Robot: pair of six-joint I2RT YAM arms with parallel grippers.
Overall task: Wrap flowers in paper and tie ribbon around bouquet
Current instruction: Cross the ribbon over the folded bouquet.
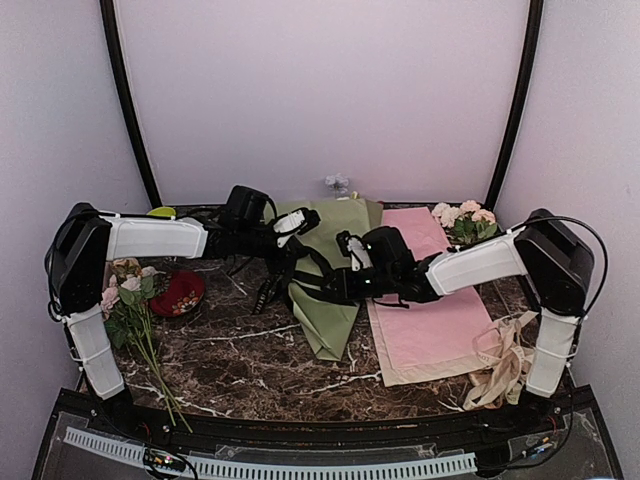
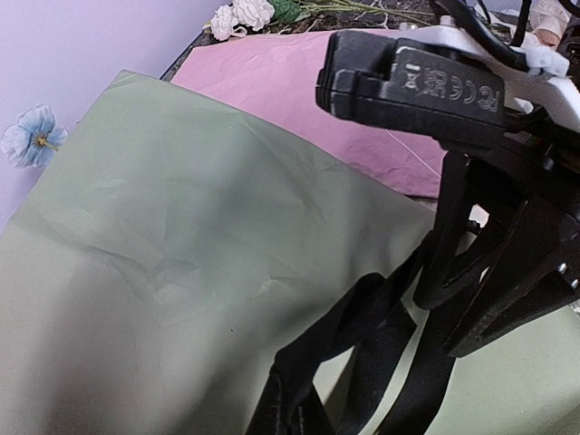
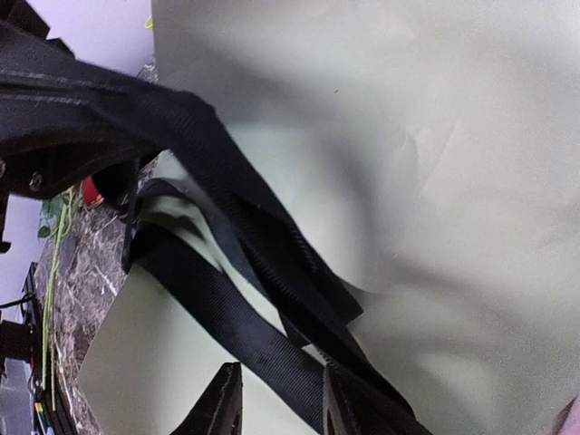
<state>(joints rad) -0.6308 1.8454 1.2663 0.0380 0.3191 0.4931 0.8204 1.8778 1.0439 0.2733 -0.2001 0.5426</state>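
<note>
At the centre of the top view the creased sage-green paper [image 1: 325,290] lies on the worktop [image 1: 230,350] with the black ribbon [image 3: 227,317] looped over it — the right gripper [image 3: 281,403] stands narrowly open astride one strand, and the left gripper [image 1: 303,224] is closed, on what I cannot tell.

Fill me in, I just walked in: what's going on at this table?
Both arms are working over the sage-green paper. The left gripper is shut on the black ribbon, and the right gripper has its fingers open astride a strand of it. The ribbon lies in loose loops on the paper, not yet tied.
</note>
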